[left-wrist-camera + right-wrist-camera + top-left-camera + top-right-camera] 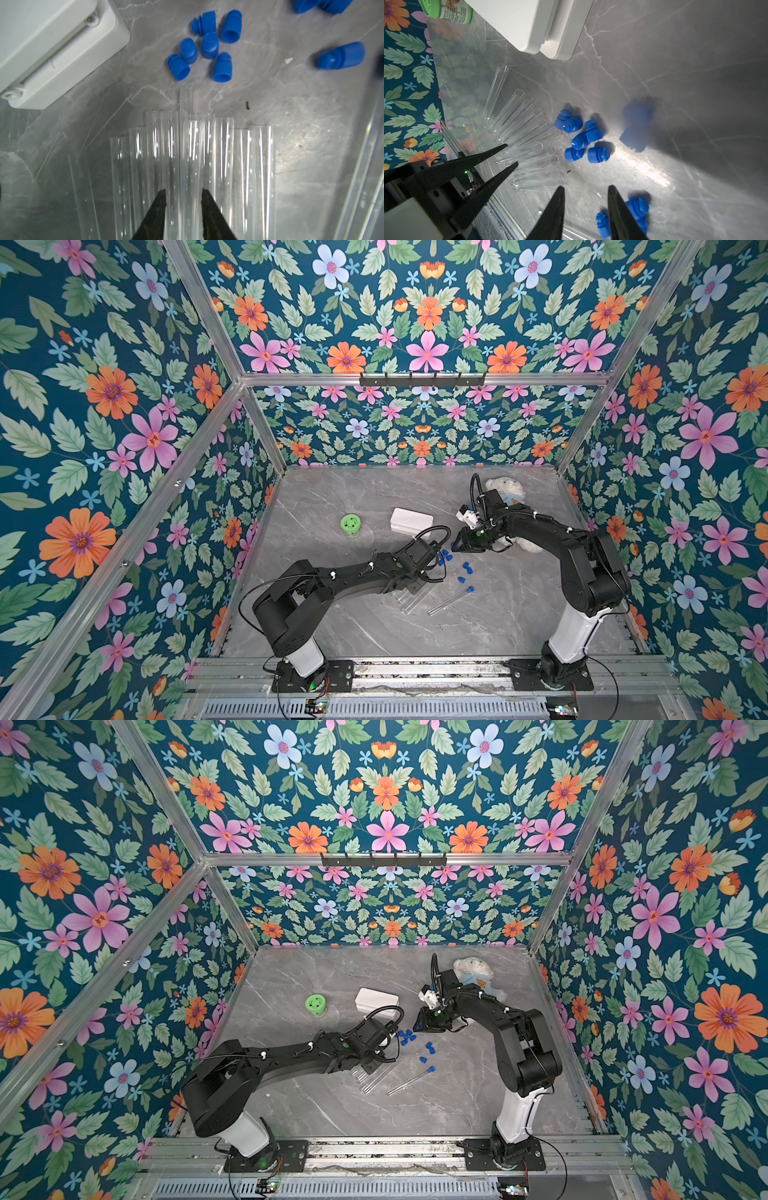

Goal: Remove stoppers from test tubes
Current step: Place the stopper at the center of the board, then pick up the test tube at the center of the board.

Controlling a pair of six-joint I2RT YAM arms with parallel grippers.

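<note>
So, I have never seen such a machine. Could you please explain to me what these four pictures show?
You see two robot arms, the left arm and the right arm, bolted at the near edge of a grey table. Two pictures come from a camera head high above, looking down on everything. The other two come from small cameras on the wrists, so each shows its own arm's pincer, the tool, from close by. On the table lie clear test tubes side by side, loose blue stoppers, a white box, a green-lidded jar and a plush toy. A capped tube lies further off. The left tool hangs over the tubes, jaws slightly apart, seemingly gripping none; the right tool is open and empty near some stoppers.
</note>
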